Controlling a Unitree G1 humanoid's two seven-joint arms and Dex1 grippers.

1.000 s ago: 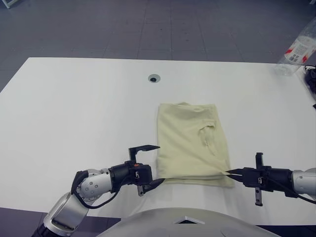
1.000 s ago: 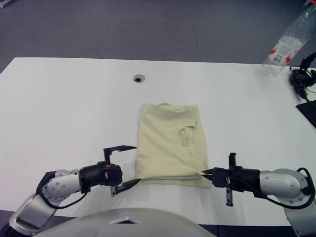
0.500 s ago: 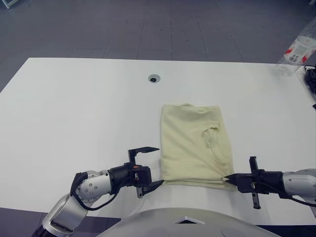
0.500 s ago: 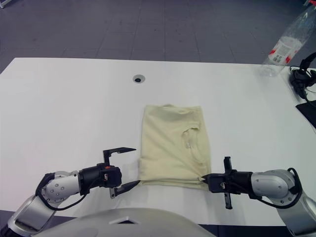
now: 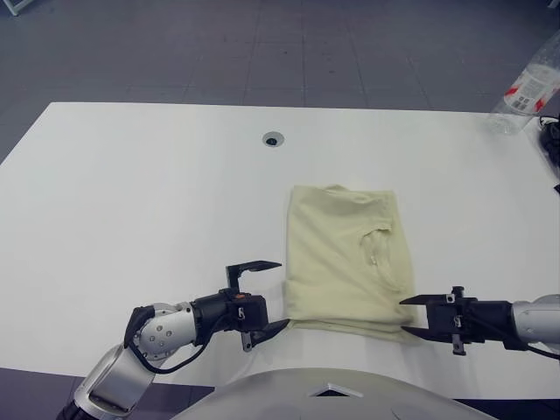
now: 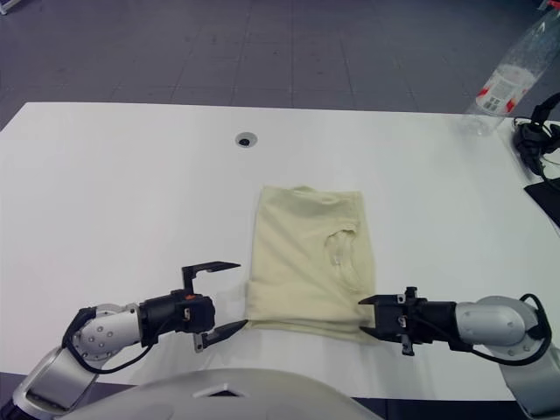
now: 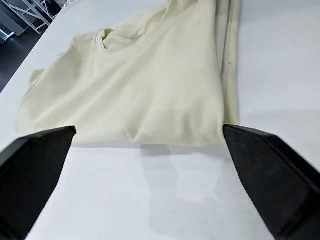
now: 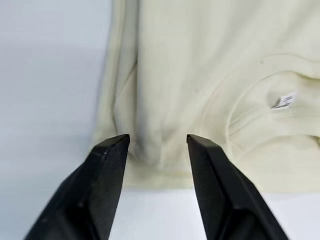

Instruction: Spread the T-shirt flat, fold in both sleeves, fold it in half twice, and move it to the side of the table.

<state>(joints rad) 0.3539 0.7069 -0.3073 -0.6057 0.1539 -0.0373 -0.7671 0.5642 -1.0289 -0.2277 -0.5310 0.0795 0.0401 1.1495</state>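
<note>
Pale yellow T-shirt (image 5: 346,254), folded, flat on the white counter (image 5: 131,192); left claw (image 5: 282,294) wide open beside its near left corner, right claw (image 5: 406,316) open at the near right corner.

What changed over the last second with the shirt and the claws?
The right claw tugged the folded pale yellow T-shirt slightly to the robot's right by its near corner, then opened and let go. The left claw stayed open beside the near left corner.
</note>
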